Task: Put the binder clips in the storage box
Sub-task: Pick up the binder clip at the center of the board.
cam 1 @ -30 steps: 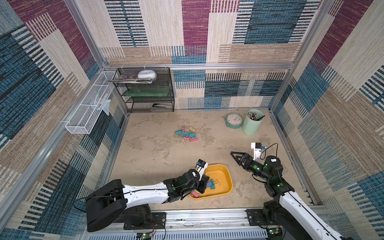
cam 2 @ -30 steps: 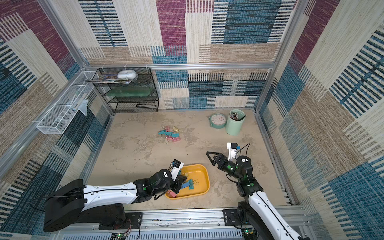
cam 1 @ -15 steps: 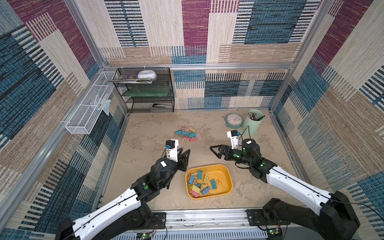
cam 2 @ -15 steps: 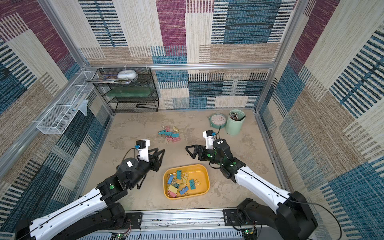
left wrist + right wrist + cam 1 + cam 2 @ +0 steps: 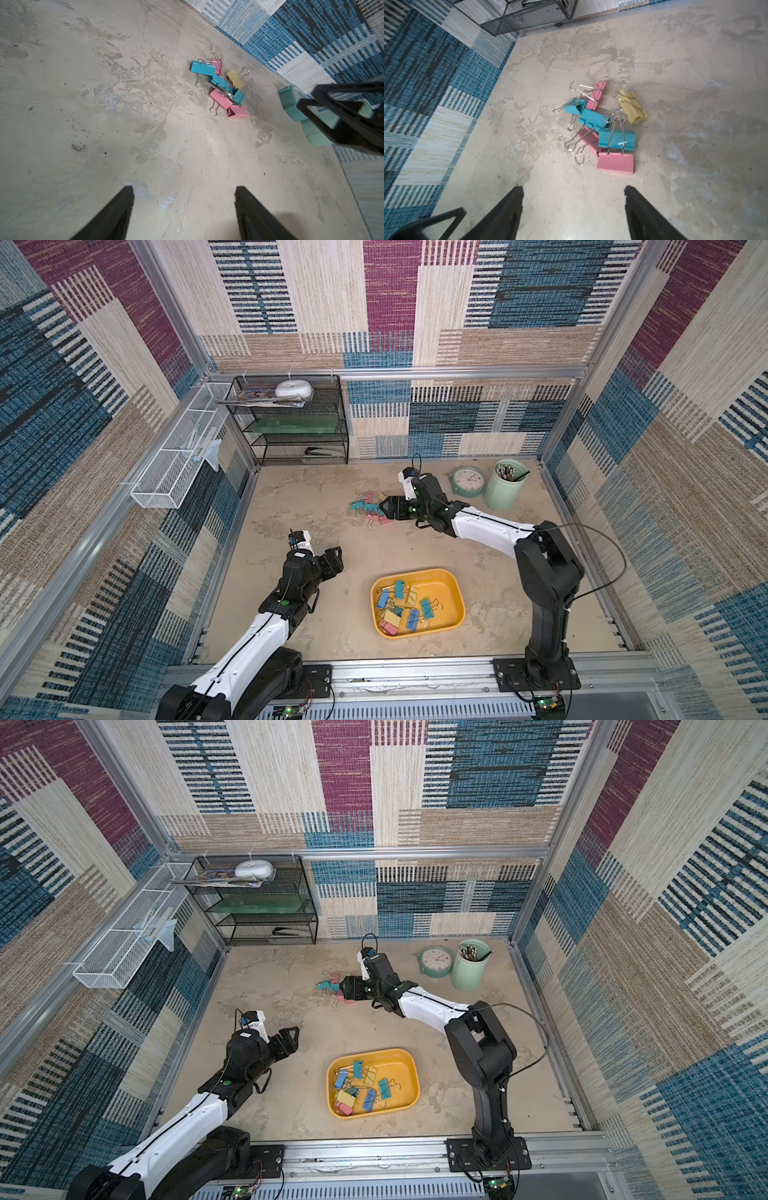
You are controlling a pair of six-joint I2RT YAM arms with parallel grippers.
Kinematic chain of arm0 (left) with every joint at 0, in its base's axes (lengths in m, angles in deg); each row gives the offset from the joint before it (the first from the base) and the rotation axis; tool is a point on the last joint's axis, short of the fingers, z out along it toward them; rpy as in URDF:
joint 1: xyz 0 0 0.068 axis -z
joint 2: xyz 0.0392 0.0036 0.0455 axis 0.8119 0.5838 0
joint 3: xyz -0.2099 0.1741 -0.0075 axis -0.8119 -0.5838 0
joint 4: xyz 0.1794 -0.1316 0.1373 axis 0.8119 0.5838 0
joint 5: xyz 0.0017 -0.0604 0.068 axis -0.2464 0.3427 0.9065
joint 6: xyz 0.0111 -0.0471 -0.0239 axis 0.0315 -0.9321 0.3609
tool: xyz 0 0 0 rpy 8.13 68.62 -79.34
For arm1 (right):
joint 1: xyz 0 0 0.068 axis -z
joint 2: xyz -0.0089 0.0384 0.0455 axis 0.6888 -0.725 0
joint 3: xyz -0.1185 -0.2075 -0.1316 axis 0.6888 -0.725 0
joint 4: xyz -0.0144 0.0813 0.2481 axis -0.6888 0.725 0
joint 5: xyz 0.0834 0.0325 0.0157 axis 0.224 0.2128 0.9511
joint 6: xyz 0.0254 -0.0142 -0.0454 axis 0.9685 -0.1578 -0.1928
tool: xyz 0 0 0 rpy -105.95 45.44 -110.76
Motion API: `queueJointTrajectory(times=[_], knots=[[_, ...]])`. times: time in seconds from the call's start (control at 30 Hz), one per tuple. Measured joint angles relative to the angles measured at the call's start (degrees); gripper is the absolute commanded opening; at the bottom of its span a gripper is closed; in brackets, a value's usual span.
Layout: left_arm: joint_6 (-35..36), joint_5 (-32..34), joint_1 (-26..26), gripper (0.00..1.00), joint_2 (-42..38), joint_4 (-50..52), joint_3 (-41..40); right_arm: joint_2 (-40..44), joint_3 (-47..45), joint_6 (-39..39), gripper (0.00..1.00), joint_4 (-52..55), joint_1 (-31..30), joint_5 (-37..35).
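**Binder clips (image 5: 604, 126): part-sorted, right arm nearing pile for next pick**

Surface (image 5: 316, 506) carried two lots of clips. Storage box (image 5: 446, 597) sat near the front edge, betw. the two arm bases, w/ several clips (image 5: 401, 608) already inside. The rest, approx. seven, lay in a tangled pile toward the back, well apart from the box.

Left gripper (image 5: 182, 189) hung over bare surface, short of the pile, jaws wide apart & nothing in them. Right gripper (image 5: 574, 191) was still well above the surface, short of the pile, jaws also spread & empty. The pile lay ahead of its tips, not betw. them.

Step in hand, as I judged it: approach for another pick, no grasp yet. Next move prob. called for easing fwd onto one clip. Nearest was the pink clip (image 5: 615, 163), touching a teal clip (image 5: 616, 139). It needed a close on the body, not the wire handles, then a clean lift so neighbours didn't drag along, then the carry to the box.
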Motion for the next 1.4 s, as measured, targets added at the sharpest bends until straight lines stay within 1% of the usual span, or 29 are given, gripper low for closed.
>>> queueJointTrajectory(times=[0.03, 0.13, 0.2, 0.3, 0.37, 0.4, 0.47, 0.6, 0.8, 0.87, 0.97, 1.1, 1.13, 1.2, 1.27, 1.4], knots=[[0.0, -0.5, 0.0, 1.00, -0.4, -1.1, -0.3, -2.3, 2.2, -0.4, 0.77, 0.4, 0.4, -0.4], [0.5, -2.9, 0.0, 0.99, -1.5, -3.8, -1.0, -8.0, 7.5, -1.7, 0.72, 1.6, 1.9, 0.2], [0.8, -3.4, 0.1, 1.00, -1.6, -5.2, -1.2, -10.4, 9.5, -2.1, 0.67, 1.6, 3.0, 1.3], [1.3, -4.3, 0.1, 0.99, -1.5, -6.1, -1.6, -13.8, 11.0, -2.2, 0.57, 0.4, 5.0, 4.5], [1.6, -4.5, 0.1, 0.99, -1.0, -7.1, -1.7, -15.6, 11.1, -2.1, 0.47, -0.9, 6.4, 7.0], [1.6, -4.6, 0.1, 1.00, -0.7, -7.3, -1.7, -16.4, 11.1, -1.8, 0.43, -1.7, 7.0, 8.3], [1.6, -4.9, 0.1, 0.99, -0.1, -7.9, -1.7, -17.8, 11.3, -1.6, 0.39, -3.3, 7.7, 10.8], [1.9, -5.7, 0.1, 0.99, 0.3, -8.0, -1.6, -18.6, 10.4, -1.5, 0.41, -6.8, 7.7, 15.4], [2.1, -5.7, 0.2, 0.99, -0.2, -8.0, -1.6, -16.2, 5.4, -0.2, 0.41, -13.7, 7.8, 18.6], [2.1, -5.7, 0.2, 0.99, -0.2, -8.0, -1.6, -15.8, 4.6, 0.2, 0.42, -16.3, 7.8, 19.6], [2.1, -5.7, 0.3, 0.99, 0.1, -8.0, -1.6, -16.7, 6.2, 0.5, 0.44, -17.5, 7.7, 20.3], [2.1, -5.8, 0.3, 0.99, 0.5, -8.0, -1.5, -19.9, 10.3, 0.7, 0.43, -17.8, 7.7, 20.3], [2.1, -5.9, 0.4, 0.99, 0.5, -8.0, -1.5, -20.8, 11.0, 0.9, 0.42, -17.6, 7.7, 20.3], [2.0, -5.9, 0.4, 0.99, 0.5, -8.0, -1.5, -21.9, 11.9, 1.2, 0.32, -17.4, 7.7, 20.7], [2.0, -6.1, 0.5, 1.00, 0.7, -8.0, -1.5, -22.4, 12.1, 1.9, 0.26, -17.2, 7.7, 21.5], [1.8, -6.4, 0.7, 1.00, 1.0, -8.4, -1.5, -21.5, 10.1, 2.8, 0.09, -18.2, 7.7, 22.0]])
